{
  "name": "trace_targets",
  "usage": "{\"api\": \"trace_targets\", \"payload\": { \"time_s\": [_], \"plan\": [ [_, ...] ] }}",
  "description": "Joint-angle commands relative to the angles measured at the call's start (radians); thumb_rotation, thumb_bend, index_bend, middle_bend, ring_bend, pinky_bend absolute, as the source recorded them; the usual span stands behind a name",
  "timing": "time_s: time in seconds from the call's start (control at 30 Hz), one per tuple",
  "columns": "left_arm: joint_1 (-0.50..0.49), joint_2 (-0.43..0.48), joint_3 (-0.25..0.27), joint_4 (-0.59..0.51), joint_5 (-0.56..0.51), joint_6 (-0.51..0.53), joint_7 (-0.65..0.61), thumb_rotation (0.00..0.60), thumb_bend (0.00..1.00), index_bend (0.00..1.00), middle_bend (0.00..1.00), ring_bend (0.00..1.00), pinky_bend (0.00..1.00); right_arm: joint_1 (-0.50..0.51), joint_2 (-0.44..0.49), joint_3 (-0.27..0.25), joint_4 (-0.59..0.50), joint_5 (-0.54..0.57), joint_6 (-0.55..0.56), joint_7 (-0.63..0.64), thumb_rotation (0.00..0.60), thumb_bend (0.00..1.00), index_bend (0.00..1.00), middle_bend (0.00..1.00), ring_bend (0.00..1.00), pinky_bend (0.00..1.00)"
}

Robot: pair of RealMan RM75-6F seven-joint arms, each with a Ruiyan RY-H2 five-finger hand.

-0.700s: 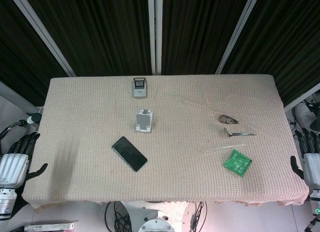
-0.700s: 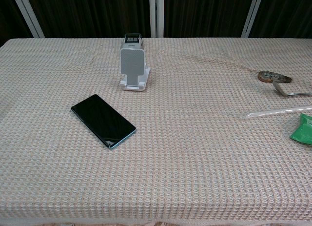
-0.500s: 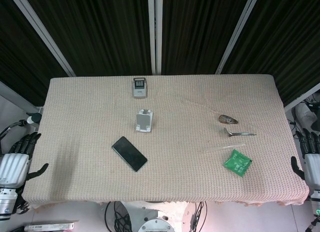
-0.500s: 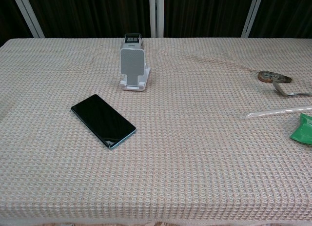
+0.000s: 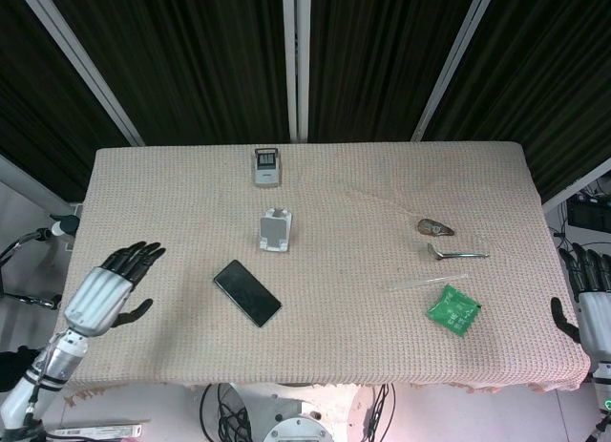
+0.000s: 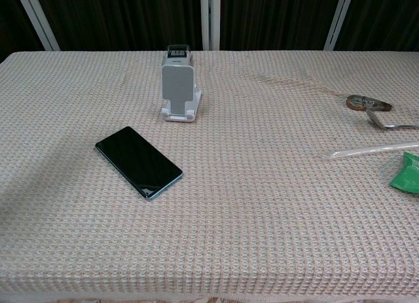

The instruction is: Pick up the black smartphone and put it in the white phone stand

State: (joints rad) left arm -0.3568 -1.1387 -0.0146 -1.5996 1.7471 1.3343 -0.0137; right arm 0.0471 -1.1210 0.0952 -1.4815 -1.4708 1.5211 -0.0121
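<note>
Currently listed, largest first: tabletop (image 5: 382, 184) under a beige waffle-weave cloth; left hand (image 5: 107, 287) above the near-left corner, empty, fingers spread wide; right hand (image 5: 590, 304) off the right edge, holding nothing, fingers extended and apart. Black smartphone (image 6: 138, 161) lies flat, screen up, diagonal, left of centre toward the near edge, well apart from both hands. White phone stand (image 6: 179, 92) stands upright just behind it, cradle lip facing the near edge, unoccupied. Judged step: reach for the phone. Recommended: bring the left hand over the long sides, thumb opposite fingers, since a thin slab on soft cloth offers little edge; lift level, avoiding the stand.
</note>
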Motion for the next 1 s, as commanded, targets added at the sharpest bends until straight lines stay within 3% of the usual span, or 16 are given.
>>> {"api": "trace_targets", "payload": {
  "time_s": [0.03,0.13,0.27,0.37,0.63,1.0],
  "plan": [
    [-0.126,-0.003,-0.025,-0.062,0.053,-0.147,0.054,0.600,0.31,0.05,0.09,0.08,0.20,-0.001,0.002,0.002,-0.001,0.004,0.001,-0.003,0.600,0.39,0.00,0.00,0.00,0.00],
    [-0.202,-0.039,-0.038,-0.065,0.053,-0.246,0.064,0.600,0.33,0.04,0.09,0.08,0.20,-0.006,0.004,0.002,0.000,0.009,0.005,0.002,0.600,0.39,0.00,0.00,0.00,0.00],
    [-0.271,-0.101,-0.052,-0.045,0.043,-0.321,0.071,0.600,0.60,0.03,0.10,0.07,0.20,-0.014,0.008,0.004,0.002,0.015,0.013,0.011,0.600,0.42,0.00,0.00,0.00,0.00],
    [-0.315,-0.138,-0.057,-0.025,0.022,-0.377,0.067,0.600,0.69,0.03,0.12,0.06,0.20,-0.018,0.010,0.004,0.007,0.017,0.016,0.020,0.600,0.42,0.00,0.00,0.00,0.00],
    [-0.416,-0.229,-0.079,0.073,-0.074,-0.522,0.088,0.600,0.73,0.03,0.16,0.05,0.20,-0.031,0.025,0.003,-0.006,0.015,0.032,0.040,0.600,0.42,0.00,0.00,0.00,0.00],
    [-0.465,-0.272,-0.055,0.139,-0.154,-0.602,0.139,0.600,0.74,0.03,0.17,0.05,0.20,-0.052,0.033,0.003,-0.002,0.018,0.054,0.059,0.600,0.42,0.00,0.00,0.00,0.00]
  ]
}}
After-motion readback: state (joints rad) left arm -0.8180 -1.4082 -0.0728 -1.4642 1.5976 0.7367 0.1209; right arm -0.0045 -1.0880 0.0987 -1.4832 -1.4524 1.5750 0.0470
